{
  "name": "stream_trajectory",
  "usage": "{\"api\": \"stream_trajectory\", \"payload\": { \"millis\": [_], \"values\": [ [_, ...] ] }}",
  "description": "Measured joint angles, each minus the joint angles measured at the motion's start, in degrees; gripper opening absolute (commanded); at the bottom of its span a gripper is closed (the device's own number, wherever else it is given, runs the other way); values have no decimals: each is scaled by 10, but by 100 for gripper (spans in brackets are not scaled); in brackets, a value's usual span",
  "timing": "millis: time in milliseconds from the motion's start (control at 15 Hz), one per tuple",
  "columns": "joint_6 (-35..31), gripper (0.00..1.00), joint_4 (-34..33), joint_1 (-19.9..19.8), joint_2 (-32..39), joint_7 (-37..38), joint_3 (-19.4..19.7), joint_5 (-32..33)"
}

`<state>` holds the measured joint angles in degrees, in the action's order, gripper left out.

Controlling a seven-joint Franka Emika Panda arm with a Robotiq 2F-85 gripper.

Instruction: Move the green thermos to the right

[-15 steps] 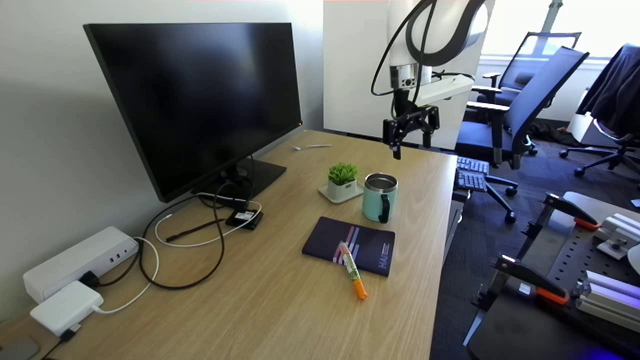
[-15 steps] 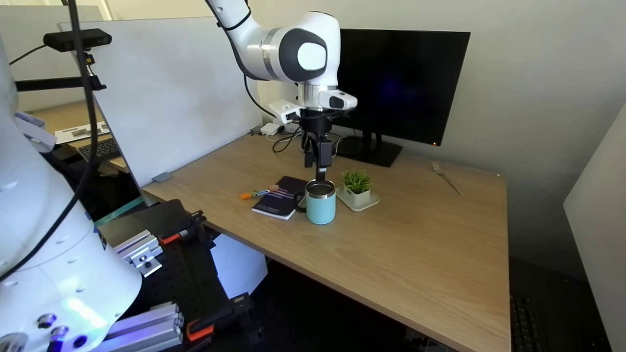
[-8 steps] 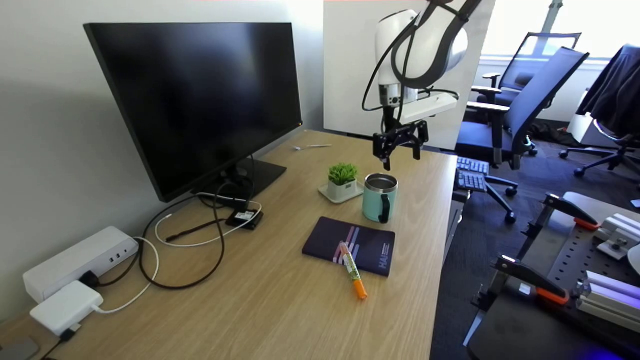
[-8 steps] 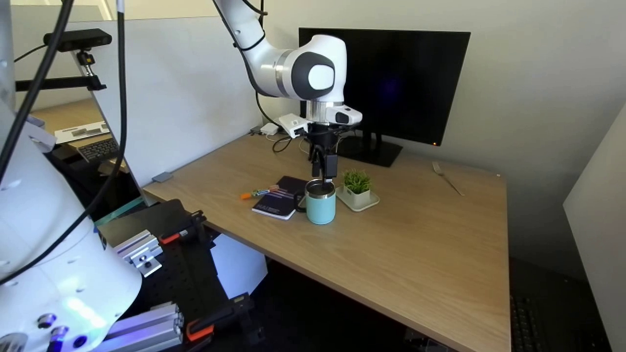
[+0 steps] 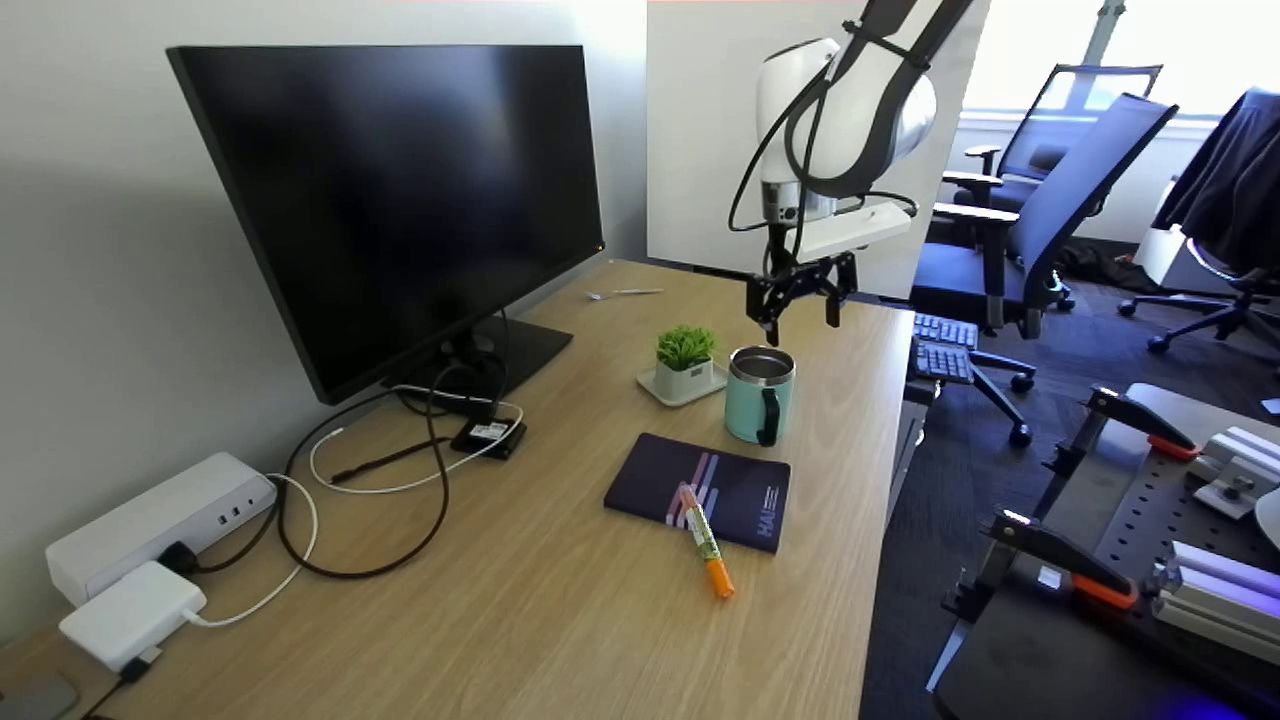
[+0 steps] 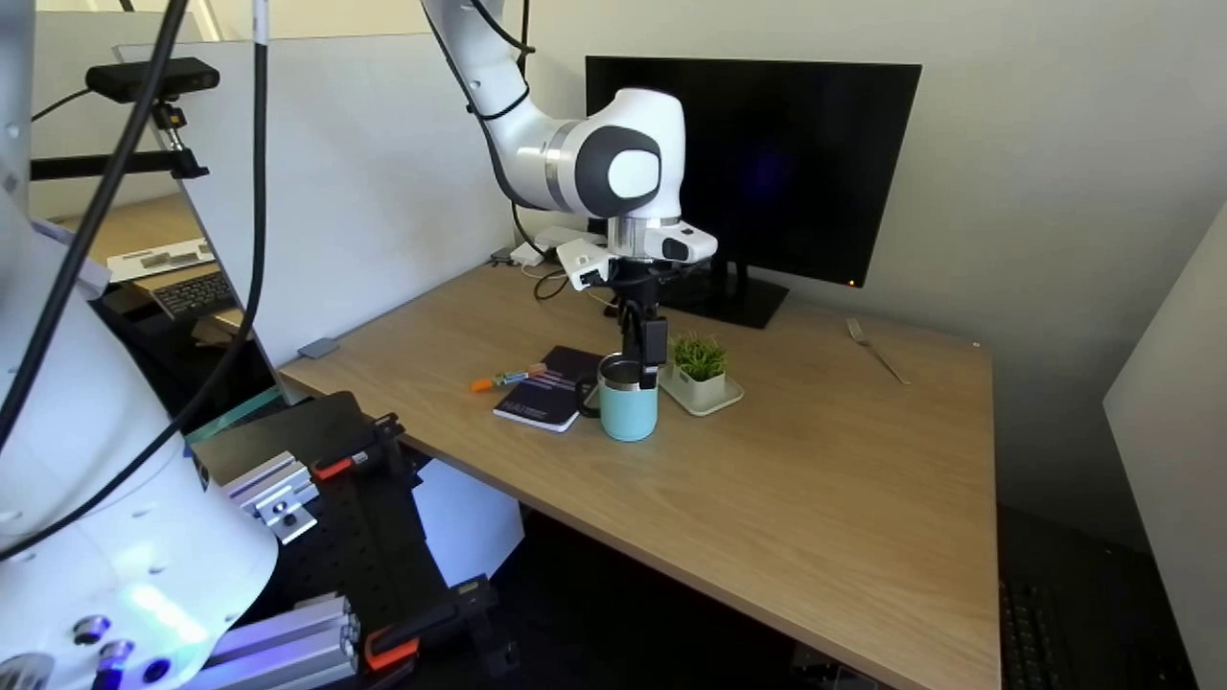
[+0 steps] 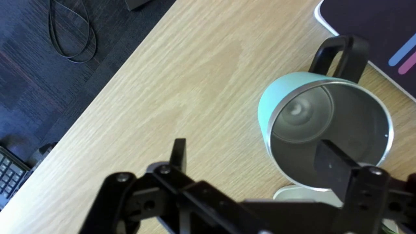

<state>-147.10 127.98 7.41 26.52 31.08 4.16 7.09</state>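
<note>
Teal-green cylindrical thermos stood near the pale wooden desk's front edge in an exterior view, black gripper just beyond, jaws apart. In an exterior view, wood stopped short of the right edge. Wrist view: one finger overlapped the thermos's mouth.

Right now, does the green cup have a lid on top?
No: in the wrist view the green thermos is open at the top, showing its grey inside.

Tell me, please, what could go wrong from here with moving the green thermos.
In the wrist view, one side of the open jaws overlaps the mouth of the green thermos, the other the table; closing now might tip the thermos. The potted plant close beside could get knocked.
</note>
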Motion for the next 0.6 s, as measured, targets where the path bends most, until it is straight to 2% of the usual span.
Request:
{"api": "stream_trajectory", "payload": {
  "millis": [600],
  "values": [
    [-49, 100, 13, 21, 37, 2, -2, -66]
  ]
}}
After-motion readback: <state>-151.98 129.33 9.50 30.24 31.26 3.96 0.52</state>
